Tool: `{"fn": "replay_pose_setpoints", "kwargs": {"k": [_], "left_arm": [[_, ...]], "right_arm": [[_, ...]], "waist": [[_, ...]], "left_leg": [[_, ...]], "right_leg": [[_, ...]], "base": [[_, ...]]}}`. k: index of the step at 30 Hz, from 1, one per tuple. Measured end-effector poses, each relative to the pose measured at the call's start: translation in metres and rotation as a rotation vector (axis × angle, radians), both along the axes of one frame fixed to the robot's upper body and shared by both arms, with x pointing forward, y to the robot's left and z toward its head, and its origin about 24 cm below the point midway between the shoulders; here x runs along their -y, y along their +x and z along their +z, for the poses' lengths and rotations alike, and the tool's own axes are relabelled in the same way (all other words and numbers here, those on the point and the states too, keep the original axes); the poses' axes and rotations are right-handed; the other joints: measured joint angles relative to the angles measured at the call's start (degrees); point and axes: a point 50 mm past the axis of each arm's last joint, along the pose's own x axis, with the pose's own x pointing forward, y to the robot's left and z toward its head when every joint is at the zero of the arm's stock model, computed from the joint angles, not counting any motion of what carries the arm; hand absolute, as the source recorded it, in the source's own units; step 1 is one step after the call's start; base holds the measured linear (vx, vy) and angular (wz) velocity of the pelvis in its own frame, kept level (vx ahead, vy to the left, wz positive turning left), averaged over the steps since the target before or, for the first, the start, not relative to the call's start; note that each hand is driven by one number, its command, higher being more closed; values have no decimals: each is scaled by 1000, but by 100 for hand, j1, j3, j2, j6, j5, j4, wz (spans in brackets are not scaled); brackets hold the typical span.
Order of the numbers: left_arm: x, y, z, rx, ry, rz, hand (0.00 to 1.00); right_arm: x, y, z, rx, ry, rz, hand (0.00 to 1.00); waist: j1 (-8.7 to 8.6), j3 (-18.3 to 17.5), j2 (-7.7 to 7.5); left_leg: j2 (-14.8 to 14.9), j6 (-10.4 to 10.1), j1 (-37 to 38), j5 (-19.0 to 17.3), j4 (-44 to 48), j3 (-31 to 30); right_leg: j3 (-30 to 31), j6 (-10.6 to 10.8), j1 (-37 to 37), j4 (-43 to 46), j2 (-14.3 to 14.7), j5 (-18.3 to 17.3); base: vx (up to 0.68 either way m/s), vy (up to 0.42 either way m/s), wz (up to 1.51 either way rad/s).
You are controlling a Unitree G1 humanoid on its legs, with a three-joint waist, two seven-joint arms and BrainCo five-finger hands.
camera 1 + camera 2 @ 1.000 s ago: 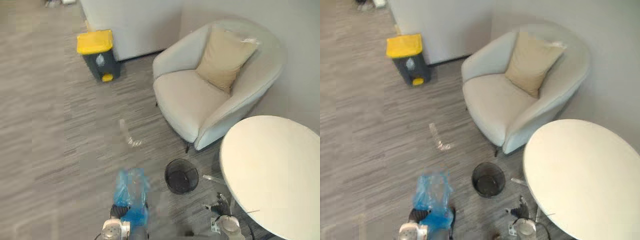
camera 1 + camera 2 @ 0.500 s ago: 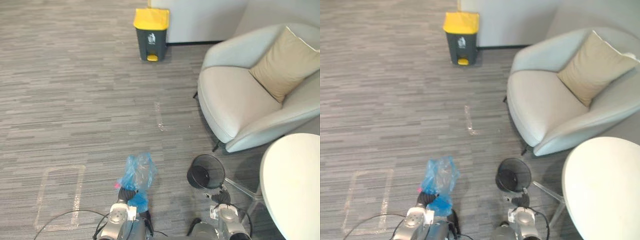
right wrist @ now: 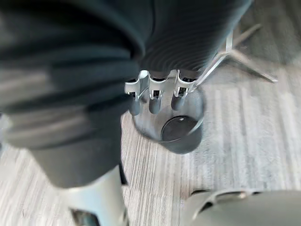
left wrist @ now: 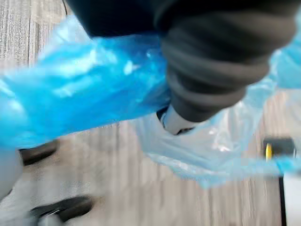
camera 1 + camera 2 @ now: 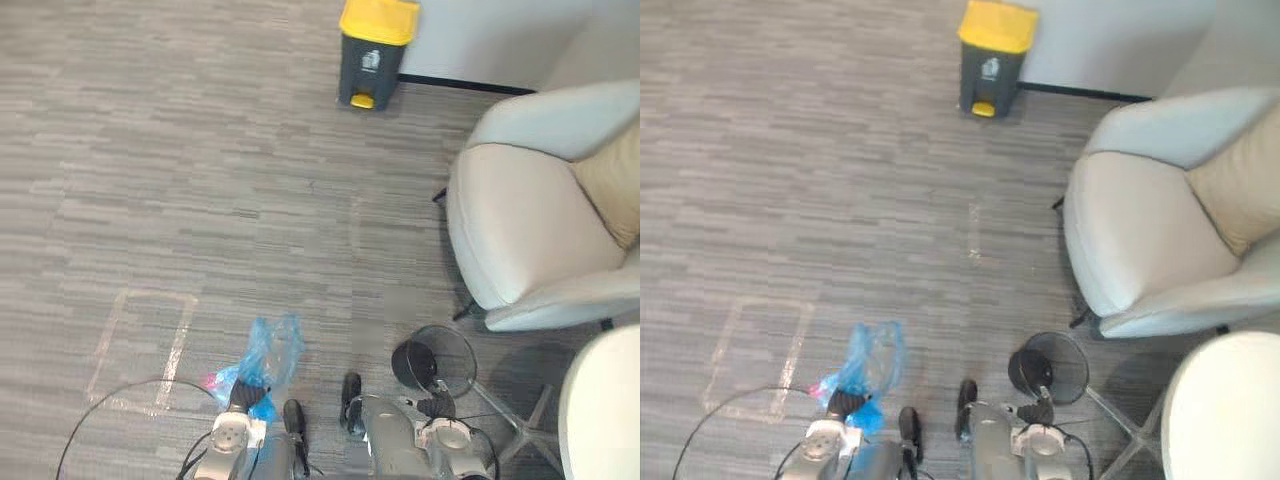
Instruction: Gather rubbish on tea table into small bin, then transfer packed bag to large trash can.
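Note:
A crumpled blue plastic bag (image 5: 268, 348) hangs above the grey floor with my left hand (image 5: 238, 399) shut on its neck; the left wrist view shows the bag (image 4: 84, 89) bunched round that hand (image 4: 176, 123). The large dark trash can (image 5: 372, 55) with a yellow lid stands far ahead by the wall. The small black mesh bin (image 5: 432, 358) sits on the floor beside the table's legs. My right hand (image 5: 436, 407) hangs just above and beside the mesh bin (image 3: 178, 128), its fingers (image 3: 154, 96) relaxed and holding nothing.
A pale armchair (image 5: 530, 220) with a tan cushion (image 5: 615, 185) fills the right side. The round white tea table (image 5: 605, 410) shows at the lower right corner. Faint tape marks (image 5: 140, 345) outline a rectangle on the floor at the left.
The camera has swung left: the chair and table have slid toward the right edge and the trash can sits nearer the top centre. The bag stays in my left hand.

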Motion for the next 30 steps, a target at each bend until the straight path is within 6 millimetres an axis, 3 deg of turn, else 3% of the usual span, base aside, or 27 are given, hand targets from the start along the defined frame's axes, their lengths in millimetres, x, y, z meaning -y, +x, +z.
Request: {"fn": "replay_pose_setpoints", "kwargs": {"k": [2,4,7,9,10,11,12,13,14,15,18,19,20,21,22,23,24,27,28,29,30], "left_arm": [[-1,-5,1,5,-9,18,100],[5,-5,5,29,-38,41,100],[16,7,13,79,-75,35,100],[19,14,16,102,-98,38,100],[21,16,17,107,-102,38,100],[23,17,17,108,-109,37,100],[28,16,17,108,-126,40,100],[29,14,15,100,-129,43,100],[25,11,11,74,-116,44,100],[22,11,10,68,-109,52,100],[24,8,8,58,-111,46,100],[26,8,9,59,-114,37,100],[27,7,9,58,-114,34,100],[27,7,9,58,-114,34,100],[27,7,9,58,-113,33,100],[28,7,9,58,-113,26,100],[29,8,9,57,-114,25,100],[29,11,5,41,-112,24,100],[25,11,2,22,-103,32,100],[18,10,-2,-2,-78,32,100],[16,9,-3,-11,-73,32,100]], "right_arm": [[-6,0,0,2,15,10,0],[-9,2,4,31,16,17,0],[-8,13,13,89,7,19,0],[-9,21,17,116,7,13,0],[-9,21,17,118,8,6,0],[-9,19,17,116,11,-8,0],[-7,11,13,96,8,-24,0],[-5,10,13,91,4,-26,0],[-14,8,9,68,29,-22,0],[-24,9,8,73,52,-15,0],[-31,8,7,69,71,-8,0],[-32,6,6,64,70,-4,0],[-32,3,5,55,64,5,0],[-32,1,5,51,63,8,0],[-33,-5,2,33,58,22,0],[-34,-8,2,31,57,21,0],[-33,-7,3,39,54,23,0],[-29,-7,4,42,40,22,0],[-28,-4,2,30,37,29,0],[-28,-4,-1,9,36,38,0],[-27,-4,-1,7,31,41,0]], "waist": [[89,3,30],[306,-9,20],[367,-7,18],[395,-3,10],[405,1,6],[480,6,-9],[584,-84,136],[627,-105,176],[675,-157,-71],[686,-227,-181],[731,-256,-216],[729,-253,-213],[705,-254,-189],[692,-254,-186],[638,-269,-172],[608,-270,-143],[593,-275,-151],[499,-275,-156],[451,-278,-159],[364,-306,-231],[333,-323,-257]], "left_leg": [[483,24,-565,172,1742,248],[820,-19,-747,108,2576,438],[778,33,-1044,-87,2365,475],[567,25,-1217,-59,1422,398],[450,56,-1252,62,954,297],[233,53,-1241,496,50,76],[167,42,-1173,1216,-893,-189],[216,22,-1168,1578,-1034,-242],[48,112,-1195,1698,-686,-83],[-29,219,-1207,1367,-457,63],[-56,332,-951,809,-148,318],[-107,356,-575,537,-189,437],[-107,294,-268,314,-208,504],[-105,285,-201,276,-222,517],[-110,283,182,111,-383,573],[-107,271,468,35,-598,622],[-104,255,552,16,-668,625],[3,237,1068,-181,-870,620],[60,104,1252,-283,-937,580],[-17,-10,1462,-348,-1103,441],[-19,-45,1553,-369,-1121,348]], "right_leg": [[18,-141,408,-189,251,-32],[255,-294,950,-359,369,-141],[576,-306,1367,-717,309,-152],[751,-303,1712,-957,188,-154],[804,-276,1800,-960,125,-169],[934,-149,1939,-961,17,-247],[1076,86,2083,-966,44,-390],[1142,207,2114,-963,68,-469],[1335,377,2198,-954,-167,-648],[1427,405,2150,-783,-324,-577],[1609,635,1876,227,-490,-450],[1680,1033,1427,1473,-597,-137],[1691,1174,942,2594,-590,-70],[1668,1166,837,2799,-589,-85],[1376,991,262,3569,-575,-243],[1028,774,-145,3640,-570,-389],[904,724,-252,3560,-566,-433],[207,531,-782,2185,-428,-555],[201,468,-890,1122,-231,-252],[324,272,-862,67,-83,641],[369,133,-808,-16,-52,1007]], "base": [[459,-186,-27],[486,-85,-73],[455,0,-54],[457,122,-42],[415,187,-33],[521,289,-60],[356,221,-64],[534,374,-68],[525,334,-46],[609,385,-41],[380,235,-48],[358,232,-54],[353,211,-50],[335,152,-34],[414,94,-22],[350,64,-22],[376,10,-8],[444,-83,9],[632,-156,29],[534,-133,37],[490,-98,33]]}}
